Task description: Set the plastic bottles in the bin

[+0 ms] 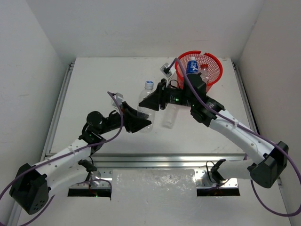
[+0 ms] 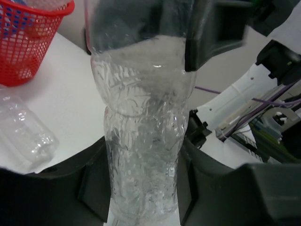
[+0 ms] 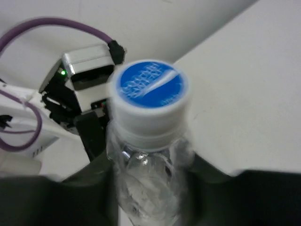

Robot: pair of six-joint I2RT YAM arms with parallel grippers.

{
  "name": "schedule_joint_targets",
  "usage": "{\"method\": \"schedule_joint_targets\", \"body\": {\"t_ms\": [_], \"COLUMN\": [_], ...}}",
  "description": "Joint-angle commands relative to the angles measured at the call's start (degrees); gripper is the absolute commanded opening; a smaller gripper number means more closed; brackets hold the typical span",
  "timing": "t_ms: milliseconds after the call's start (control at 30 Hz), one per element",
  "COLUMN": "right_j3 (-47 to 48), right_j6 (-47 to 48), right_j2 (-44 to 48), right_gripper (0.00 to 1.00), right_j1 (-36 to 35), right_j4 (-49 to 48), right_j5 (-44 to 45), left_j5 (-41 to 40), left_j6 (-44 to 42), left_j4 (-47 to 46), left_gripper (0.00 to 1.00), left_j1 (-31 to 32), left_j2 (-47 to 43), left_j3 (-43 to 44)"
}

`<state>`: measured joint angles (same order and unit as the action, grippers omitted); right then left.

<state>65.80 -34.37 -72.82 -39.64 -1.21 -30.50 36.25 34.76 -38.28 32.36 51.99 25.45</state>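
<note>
My left gripper (image 2: pixel 141 193) was clamped narrow on the lower body of an upright clear bottle (image 2: pixel 141 132), with its crinkled wall pinched between both fingers. My right gripper (image 3: pixel 149 188) sat around the same bottle's shoulder, just under the blue-topped cap (image 3: pixel 149 89). Its fingers were close on both sides, but I could not tell whether they pressed. A second bottle (image 1: pixel 170 117) lay on its side just beside my right gripper, right of my left one. The bin (image 1: pixel 214 70), behind my right wrist, held other bottles (image 1: pixel 192 65).
</note>
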Motion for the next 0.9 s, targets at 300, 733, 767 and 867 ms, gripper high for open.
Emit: {"method": "schedule_joint_targets", "body": {"t_ms": [300,733,767,867], "right_j3": [12.5,33.2,33.2,29.3], "right_j6": [14.8,20.5,20.6,19.4], "right_j2": [1.1,-23.1,-24.2,-25.4], "right_gripper": [0.00,0.00,0.00,0.00], "right_j1": [12.9,25.9,26.0,27.2], "right_j4": [10.8,-0.9,-2.2,-8.8], "right_j5": [38.4,49.5,49.4,46.4], "left_j5": [-48.7,-36.5,-36.5,-36.5], "left_j6": [-0.1,-6.1,-6.2,-5.1], "left_j4": [63.6,68.5,67.4,67.1], "left_gripper": [1.00,1.00,1.00,1.00], "left_j1": [0.4,0.5,0.5,0.6], "left_j2": [2.2,-16.9,-17.7,-18.4], "left_j3": [24.1,19.3,18.2,17.1]}}
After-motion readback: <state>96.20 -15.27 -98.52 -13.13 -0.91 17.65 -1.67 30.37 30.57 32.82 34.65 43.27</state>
